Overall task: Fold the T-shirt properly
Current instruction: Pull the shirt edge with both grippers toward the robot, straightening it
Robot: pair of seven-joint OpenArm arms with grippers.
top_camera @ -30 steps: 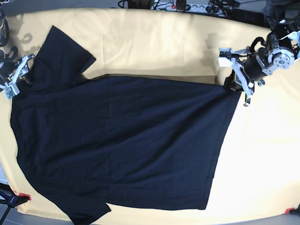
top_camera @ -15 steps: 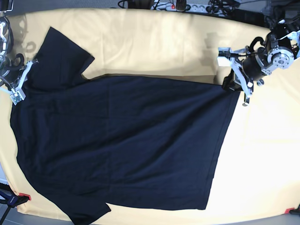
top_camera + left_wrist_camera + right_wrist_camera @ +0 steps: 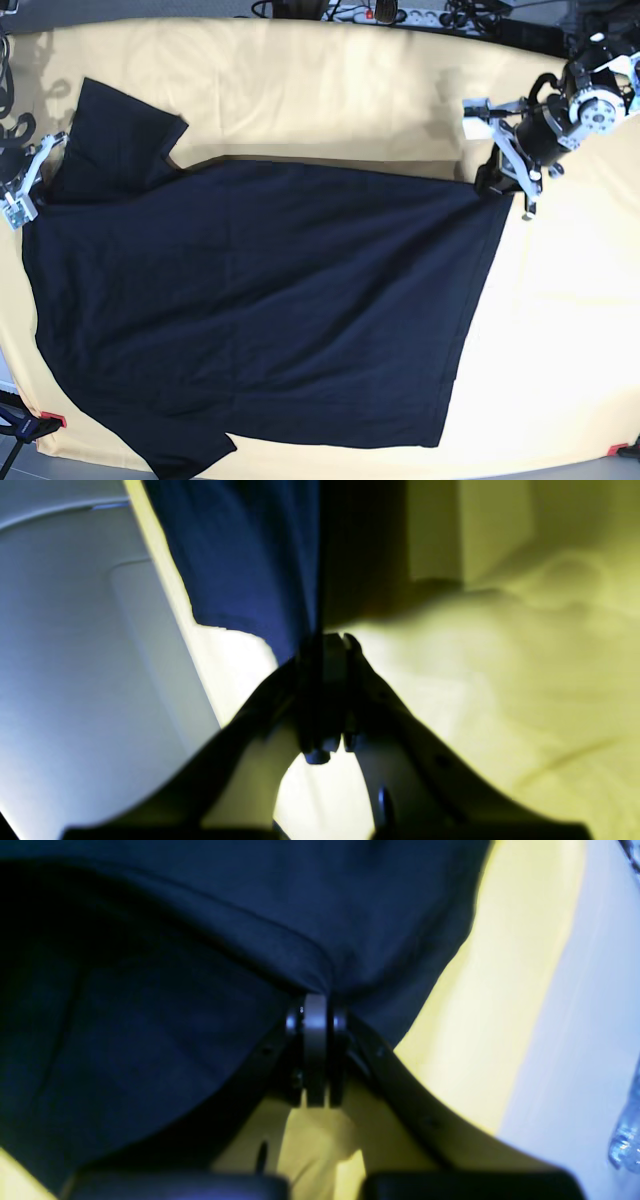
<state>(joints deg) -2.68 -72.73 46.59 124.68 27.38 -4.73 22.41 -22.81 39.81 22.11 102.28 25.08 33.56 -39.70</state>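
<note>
The black T-shirt (image 3: 260, 300) is held up by its far edge over the pale yellow cloth (image 3: 330, 90), hem toward the right, one sleeve at the upper left. My left gripper (image 3: 492, 182) is at the hem's far right corner. Its wrist view shows the left gripper (image 3: 325, 645) shut, with the T-shirt (image 3: 240, 555) edge pinched between the fingertips. My right gripper (image 3: 35, 182) is at the shoulder beside the upper-left sleeve. In its wrist view the right gripper (image 3: 316, 1002) is shut on a raised fold of the T-shirt (image 3: 175, 990).
Cables and a power strip (image 3: 400, 12) run along the table's back edge. Red clamps (image 3: 50, 418) hold the cloth at the front corners. A clear plastic bottle (image 3: 625, 1135) shows at the right wrist view's edge. Bare yellow cloth lies right of the hem.
My right gripper has shut on the shirt's shoulder and drawn it left, shifting the upper-left sleeve leftward. The left gripper stays shut at the hem corner, barely moved.
</note>
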